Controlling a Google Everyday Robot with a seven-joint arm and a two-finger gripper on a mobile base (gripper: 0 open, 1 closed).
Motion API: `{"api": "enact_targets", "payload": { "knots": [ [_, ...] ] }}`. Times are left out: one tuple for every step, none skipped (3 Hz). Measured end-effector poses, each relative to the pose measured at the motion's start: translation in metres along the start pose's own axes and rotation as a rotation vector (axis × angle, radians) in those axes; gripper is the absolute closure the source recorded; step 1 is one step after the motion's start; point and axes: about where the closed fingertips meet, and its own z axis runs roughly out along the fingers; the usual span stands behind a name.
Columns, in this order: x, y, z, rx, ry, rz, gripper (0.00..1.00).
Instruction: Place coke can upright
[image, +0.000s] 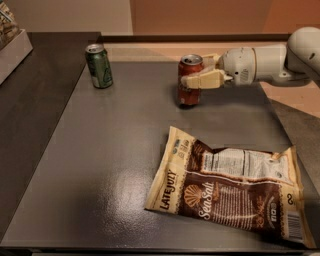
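Observation:
The red coke can (189, 92) stands upright at the far middle of the grey table (100, 165), its silver top facing up and its base on or just above the surface. My gripper (193, 71) reaches in from the right and is opening around the can's upper half. One cream finger (202, 80) crosses the front of the can, and the other shows behind its top. The white arm (270, 60) runs off to the right edge.
A green can (99, 66) stands upright at the far left of the table. A brown Late July chip bag (227, 187) lies flat at the near right. A box edge (12, 47) sits at the far left. The table's far edge is just behind the cans.

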Motion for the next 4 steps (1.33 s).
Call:
{"api": "enact_targets", "payload": {
  "knots": [
    [0.007,0.002,0.004,-0.025,-0.002,-0.004,0.61],
    [0.016,0.004,0.008,-0.041,0.008,0.008,0.38],
    [0.024,0.006,0.010,-0.036,0.018,0.021,0.14],
    [0.023,0.006,0.013,-0.041,0.018,0.020,0.00]
  ]
}}
